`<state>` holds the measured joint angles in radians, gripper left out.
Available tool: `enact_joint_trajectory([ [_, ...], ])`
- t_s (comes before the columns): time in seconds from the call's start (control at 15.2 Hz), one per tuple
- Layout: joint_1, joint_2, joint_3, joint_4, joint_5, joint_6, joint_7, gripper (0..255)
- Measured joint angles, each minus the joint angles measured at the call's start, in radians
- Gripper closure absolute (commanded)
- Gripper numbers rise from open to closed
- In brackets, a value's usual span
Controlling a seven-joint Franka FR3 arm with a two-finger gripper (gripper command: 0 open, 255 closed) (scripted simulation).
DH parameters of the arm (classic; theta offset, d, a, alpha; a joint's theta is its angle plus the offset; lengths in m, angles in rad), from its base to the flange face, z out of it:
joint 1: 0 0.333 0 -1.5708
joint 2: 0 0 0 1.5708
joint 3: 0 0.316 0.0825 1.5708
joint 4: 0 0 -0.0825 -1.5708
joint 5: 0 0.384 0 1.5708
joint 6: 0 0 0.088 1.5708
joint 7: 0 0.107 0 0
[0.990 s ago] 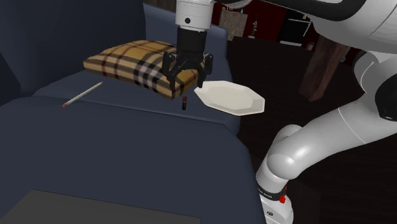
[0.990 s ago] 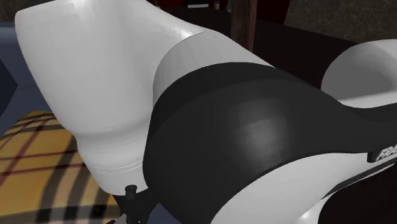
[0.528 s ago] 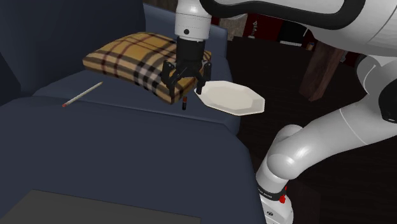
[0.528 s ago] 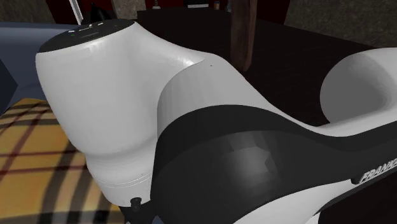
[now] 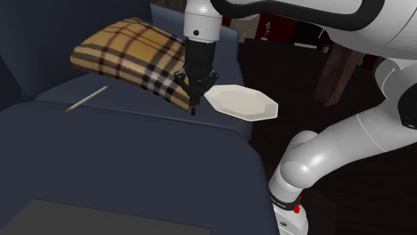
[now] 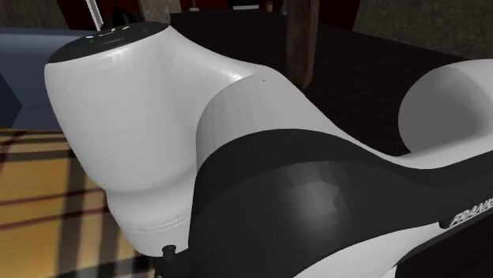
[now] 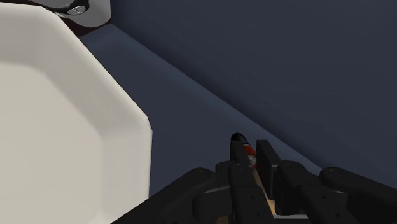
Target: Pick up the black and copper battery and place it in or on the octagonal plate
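Note:
The battery (image 7: 239, 142) is a thin black stick with a red-copper band, and my gripper (image 7: 253, 158) is shut on it. In the shoulder view the gripper (image 5: 193, 100) points straight down, the battery (image 5: 193, 110) pokes out below its fingertips, and the lower end touches the dark blue sofa seat (image 5: 133, 153). The white octagonal plate (image 5: 240, 102) lies just beside the gripper on the shoulder view's right, close to the seat's edge. In the wrist view the plate (image 7: 63, 121) is right next to the fingers.
A tan plaid pillow (image 5: 127, 57) leans tilted against the sofa back, its corner touching the gripper; it also shows as the pillow (image 6: 47, 205) beneath the arm's white and black link (image 6: 237, 158). A pencil (image 5: 87, 99) lies on the seat. Dark floor and furniture lie beyond the plate.
The fingers have shut on the battery after the hand came down over it. The pillow has been pushed up and toward the shoulder view's left, and is more tilted.

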<state>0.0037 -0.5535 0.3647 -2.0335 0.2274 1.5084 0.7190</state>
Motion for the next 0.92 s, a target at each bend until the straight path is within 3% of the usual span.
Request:
enact_joint_trajectory([
  [0.46, -0.001, 0.001, 0.0, 0.007, 0.0, -0.007, 0.001, 255],
  [0.92, -0.009, 0.038, -0.004, 0.12, -0.013, -0.086, 0.014, 255],
])
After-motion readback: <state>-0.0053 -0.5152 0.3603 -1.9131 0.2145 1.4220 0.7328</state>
